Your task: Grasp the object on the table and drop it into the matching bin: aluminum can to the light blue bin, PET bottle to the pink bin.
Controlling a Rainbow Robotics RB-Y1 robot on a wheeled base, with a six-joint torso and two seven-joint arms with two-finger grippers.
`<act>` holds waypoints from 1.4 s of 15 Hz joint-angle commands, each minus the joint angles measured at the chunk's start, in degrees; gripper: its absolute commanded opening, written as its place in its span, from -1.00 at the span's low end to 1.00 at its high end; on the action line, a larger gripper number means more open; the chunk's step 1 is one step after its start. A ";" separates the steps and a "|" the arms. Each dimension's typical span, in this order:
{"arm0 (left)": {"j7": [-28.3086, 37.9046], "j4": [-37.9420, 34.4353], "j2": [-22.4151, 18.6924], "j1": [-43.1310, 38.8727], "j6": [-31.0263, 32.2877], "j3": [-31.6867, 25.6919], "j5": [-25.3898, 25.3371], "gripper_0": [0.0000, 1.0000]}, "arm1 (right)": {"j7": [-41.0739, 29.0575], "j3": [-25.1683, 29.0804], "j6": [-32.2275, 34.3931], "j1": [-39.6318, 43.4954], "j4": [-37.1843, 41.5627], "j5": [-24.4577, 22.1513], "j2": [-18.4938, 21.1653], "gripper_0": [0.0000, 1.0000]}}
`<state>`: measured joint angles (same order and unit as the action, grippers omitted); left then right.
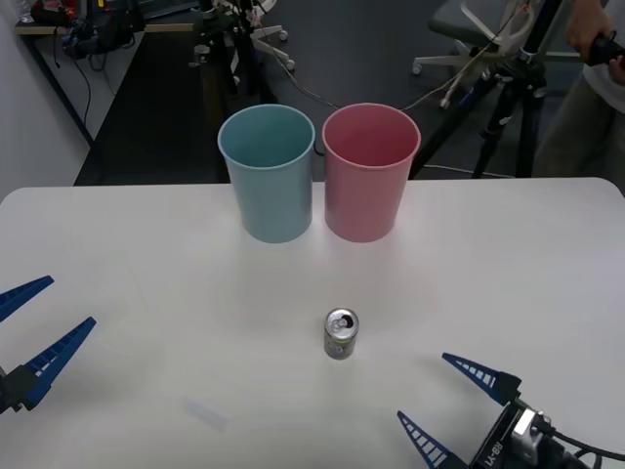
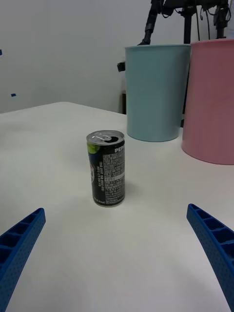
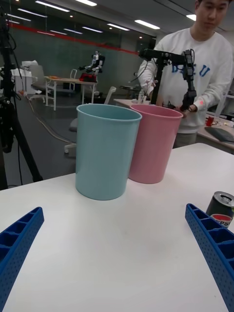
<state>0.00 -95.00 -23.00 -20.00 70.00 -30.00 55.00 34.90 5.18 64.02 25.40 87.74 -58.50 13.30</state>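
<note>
Nothing grasped yet: aluminum can (image 1: 341, 334) is seen upright on the desk (image 1: 508, 264), well in front of the light blue bin (image 1: 267, 174), with right claw (image 1: 459, 407) spread wide near it, left claw (image 1: 37, 327) wide, far off.

One aluminum can (image 1: 341, 333) stands on one white worktop (image 1: 508, 264), in front of two bins: one light blue bin (image 1: 267, 176), one pink bin (image 1: 370, 174).

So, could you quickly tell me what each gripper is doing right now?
Left gripper: open, holding nothing, high over the table's left side.
Right gripper: open, holding nothing, near the can.
</note>
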 commanded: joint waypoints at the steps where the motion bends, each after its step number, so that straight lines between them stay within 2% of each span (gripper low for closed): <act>1: 0.00 0.00 0.00 0.00 0.00 0.00 0.00 1.00 | 0.25 -3.78 -4.69 -1.49 -0.02 0.23 -0.12 1.00; 9: 0.00 0.00 0.00 0.00 0.00 0.00 0.00 1.00 | 1.22 -12.39 -15.33 -5.01 -0.02 2.60 -0.20 1.00; 21: 0.00 0.00 0.00 0.00 0.00 0.00 0.00 1.00 | 2.28 -21.97 -30.97 -10.89 -0.02 2.69 -0.20 1.00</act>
<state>0.00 -95.00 -23.00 -20.00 70.00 -30.00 55.00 37.24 -15.72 34.61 15.07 87.71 -55.82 13.09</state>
